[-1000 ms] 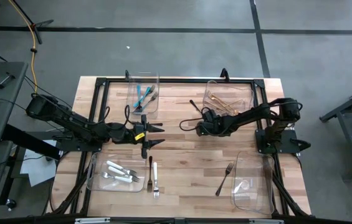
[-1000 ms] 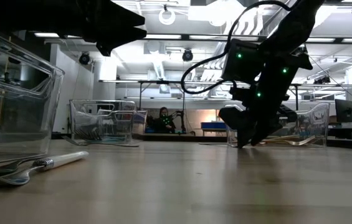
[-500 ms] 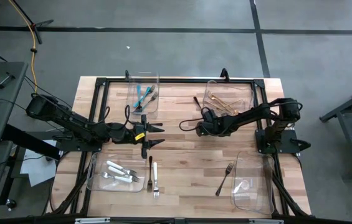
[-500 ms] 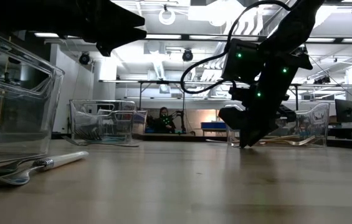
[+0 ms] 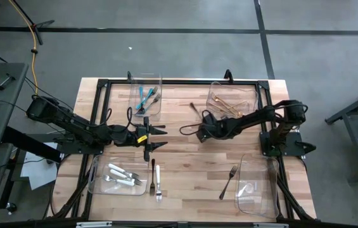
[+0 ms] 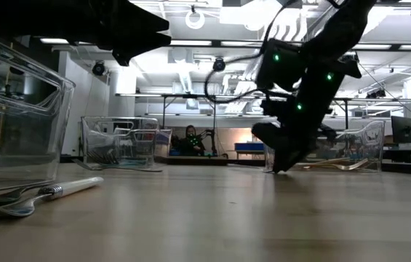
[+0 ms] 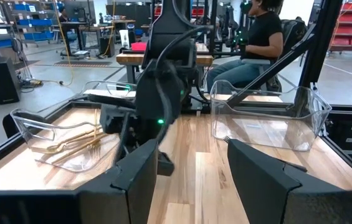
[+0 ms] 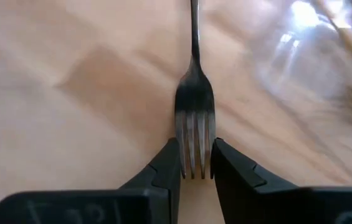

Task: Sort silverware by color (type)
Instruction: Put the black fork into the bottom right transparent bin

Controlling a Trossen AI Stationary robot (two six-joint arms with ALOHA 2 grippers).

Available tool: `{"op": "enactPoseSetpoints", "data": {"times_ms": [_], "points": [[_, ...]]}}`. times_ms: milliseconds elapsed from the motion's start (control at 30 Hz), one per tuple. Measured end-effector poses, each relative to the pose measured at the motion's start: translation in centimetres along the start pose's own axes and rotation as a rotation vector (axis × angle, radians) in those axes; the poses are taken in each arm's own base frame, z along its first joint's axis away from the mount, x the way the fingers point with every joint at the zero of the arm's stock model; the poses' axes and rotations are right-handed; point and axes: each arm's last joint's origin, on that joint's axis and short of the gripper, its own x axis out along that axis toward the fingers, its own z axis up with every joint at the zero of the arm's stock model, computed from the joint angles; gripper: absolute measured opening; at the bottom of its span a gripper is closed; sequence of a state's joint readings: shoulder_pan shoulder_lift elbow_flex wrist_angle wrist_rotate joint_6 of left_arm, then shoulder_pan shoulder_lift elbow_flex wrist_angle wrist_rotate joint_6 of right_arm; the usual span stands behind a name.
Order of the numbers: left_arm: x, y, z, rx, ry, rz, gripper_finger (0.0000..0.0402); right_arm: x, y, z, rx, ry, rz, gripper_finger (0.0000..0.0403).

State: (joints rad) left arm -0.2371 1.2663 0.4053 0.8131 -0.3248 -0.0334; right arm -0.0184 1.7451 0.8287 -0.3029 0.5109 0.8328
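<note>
Forks come first at the near edge of the table: a white-handled fork (image 5: 156, 180) lies on the bare wood just beside the near-left clear bin (image 5: 94, 183), which holds more white-handled utensils (image 5: 121, 175). A dark steel fork (image 5: 228, 182) lies loose farther right, beside the near-right clear bin (image 5: 267, 201).

Mid-table, the left gripper (image 5: 159, 137) hangs above the wood with its fingers spread wide and nothing between them; in its wrist view the two dark fingers (image 7: 139, 180) frame bare tabletop.

Across from it, the right gripper (image 5: 203, 124) sits low over the table centre, fingers pinched in on the tine end of another dark fork (image 8: 194, 112). The wrist view shows the tines squeezed between the two pads (image 8: 163, 167), the handle running straight away from the wrist. From above, that handle (image 5: 194, 109) sticks out toward the far side, its tip close to the far-right bin. In the low view the same gripper (image 6: 284, 161) is near the wood; whether the fork clears the surface cannot be told.

Farthest back, the far-right bin (image 5: 253, 95) holds gold utensils (image 5: 226, 104), and the far-left bin (image 5: 158, 81) holds teal-handled pieces (image 5: 142, 98).
</note>
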Motion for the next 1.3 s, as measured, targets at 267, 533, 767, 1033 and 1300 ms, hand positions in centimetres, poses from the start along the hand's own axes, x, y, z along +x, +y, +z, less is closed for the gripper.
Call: {"op": "enactPoseSetpoints", "data": {"times_ms": [267,533,767,1033,1300], "points": [[0.0,0.0,0.0,0.0,0.0,0.0,0.0186,-2.2,3.0,1.4,-0.088,-0.056,0.109,0.0067],[0.0,0.0,0.0,0.0,0.002,0.0,0.0186,-5.2,5.9,2.5,-0.184,-0.167,0.163,0.0067],[-0.4,-0.2,0.1,-0.037,0.031,-0.011,0.0186,-7.2,6.9,2.3,-0.254,-0.209,0.119,0.0066],[-2.7,0.6,1.9,-0.072,0.047,-0.009,0.0186,-10.1,6.3,1.3,-0.286,-0.238,0.112,0.0066],[-4.1,1.0,2.4,-0.065,0.088,-0.005,0.0186,-13.1,4.2,-0.7,-0.233,-0.374,0.238,0.0066]]}}
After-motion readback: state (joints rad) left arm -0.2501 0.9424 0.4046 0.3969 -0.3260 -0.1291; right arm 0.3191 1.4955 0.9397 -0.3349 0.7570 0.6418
